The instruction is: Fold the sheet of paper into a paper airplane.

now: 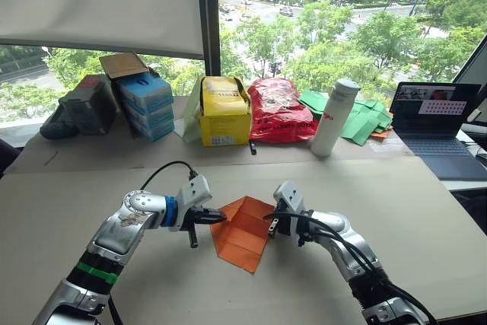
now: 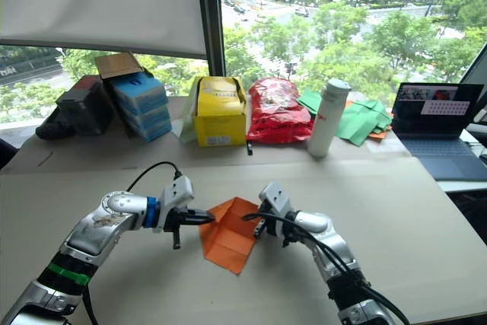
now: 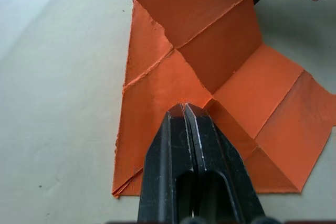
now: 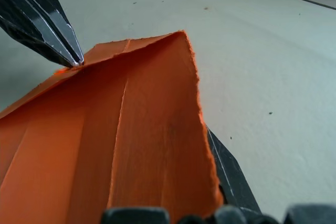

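The creased sheet of paper [image 1: 245, 234] is seen on the beige table [image 1: 426, 211], under the tips of the closed left gripper [image 1: 222, 218] and clamped at its right edge by the right gripper [image 1: 272, 227]. Boxes [image 1: 225, 112], a red bag [image 1: 279, 110], a bottle [image 1: 335, 117] and a laptop [image 1: 435, 123] are lined below the window [image 1: 342, 20].

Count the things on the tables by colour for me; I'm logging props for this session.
Orange: 1, the sheet of paper
Yellow: 1, box
Red: 1, crinkly bag
White: 1, bottle
Green: 1, pile of papers
Blue: 1, stack of boxes
Dark: 3, laptop, box and pouch
Total: at least 9
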Robot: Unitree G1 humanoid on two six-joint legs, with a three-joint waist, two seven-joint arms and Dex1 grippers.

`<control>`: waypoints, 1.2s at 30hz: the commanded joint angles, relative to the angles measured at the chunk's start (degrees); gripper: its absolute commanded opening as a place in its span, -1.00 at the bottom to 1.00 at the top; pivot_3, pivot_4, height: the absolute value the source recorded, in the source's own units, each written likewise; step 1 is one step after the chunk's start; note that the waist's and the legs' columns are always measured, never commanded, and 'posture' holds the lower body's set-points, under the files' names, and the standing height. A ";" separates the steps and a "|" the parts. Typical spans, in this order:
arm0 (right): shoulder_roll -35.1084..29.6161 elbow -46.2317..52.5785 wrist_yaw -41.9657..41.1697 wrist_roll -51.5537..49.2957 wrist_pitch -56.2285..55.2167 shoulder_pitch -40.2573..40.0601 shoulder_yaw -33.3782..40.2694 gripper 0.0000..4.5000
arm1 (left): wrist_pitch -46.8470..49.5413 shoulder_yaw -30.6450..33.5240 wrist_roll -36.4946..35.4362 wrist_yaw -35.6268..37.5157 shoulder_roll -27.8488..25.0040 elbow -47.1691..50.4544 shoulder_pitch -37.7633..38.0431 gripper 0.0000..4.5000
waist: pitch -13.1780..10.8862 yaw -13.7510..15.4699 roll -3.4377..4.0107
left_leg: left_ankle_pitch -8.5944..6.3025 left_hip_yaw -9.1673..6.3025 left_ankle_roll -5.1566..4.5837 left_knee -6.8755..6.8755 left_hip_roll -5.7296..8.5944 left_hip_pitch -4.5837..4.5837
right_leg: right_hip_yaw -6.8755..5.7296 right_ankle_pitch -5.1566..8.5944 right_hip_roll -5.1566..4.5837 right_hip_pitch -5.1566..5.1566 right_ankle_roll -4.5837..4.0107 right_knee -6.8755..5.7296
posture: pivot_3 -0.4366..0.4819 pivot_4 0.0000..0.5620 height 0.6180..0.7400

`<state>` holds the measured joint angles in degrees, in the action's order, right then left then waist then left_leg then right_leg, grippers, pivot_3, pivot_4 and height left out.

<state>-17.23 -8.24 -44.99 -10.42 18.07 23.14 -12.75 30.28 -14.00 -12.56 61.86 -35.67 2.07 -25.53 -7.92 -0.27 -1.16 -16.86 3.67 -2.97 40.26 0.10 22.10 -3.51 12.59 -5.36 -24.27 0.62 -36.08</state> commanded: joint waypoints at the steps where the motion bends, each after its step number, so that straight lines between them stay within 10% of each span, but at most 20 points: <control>1: 0.35 3.90 -0.21 -1.22 0.18 -0.64 0.70 -1.00 | -2.08 -0.73 1.58 -1.06 0.44 0.14 -0.62 -0.98 | 0.00 -0.02 0.00 | 0.00 0.00 0.00 0.00 0.00 -0.01 | 0.00 0.00 0.00 0.00 0.00 0.00 | -0.05 -0.47 1.00; 23: 1.95 19.21 0.48 -2.49 7.16 -5.74 -5.21 -1.00 | -17.23 -3.61 7.28 0.48 5.88 -14.44 -8.43 -0.98 | 0.00 0.78 0.00 | -0.16 0.00 -0.28 0.10 0.03 0.01 | -0.06 0.00 0.01 0.00 0.00 0.01 | -0.05 -0.47 1.00; 36: 2.32 16.11 4.01 0.67 9.60 -5.29 -8.60 -1.00 | -16.05 2.83 4.26 1.52 0.52 -11.96 -5.49 -0.98 | 0.00 0.31 0.01 | -0.15 -0.02 -0.27 0.12 0.00 0.05 | -0.08 0.00 0.03 -0.04 0.01 0.00 | -0.05 -0.47 1.00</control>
<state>-15.03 6.87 -41.09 -9.78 27.57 17.14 -21.72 14.03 -13.05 -7.00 63.93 -34.92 -12.68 -30.42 -7.92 0.03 -1.16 -17.02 3.65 -3.24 40.38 0.11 22.16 -3.62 12.58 -5.36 -24.31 0.63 -36.06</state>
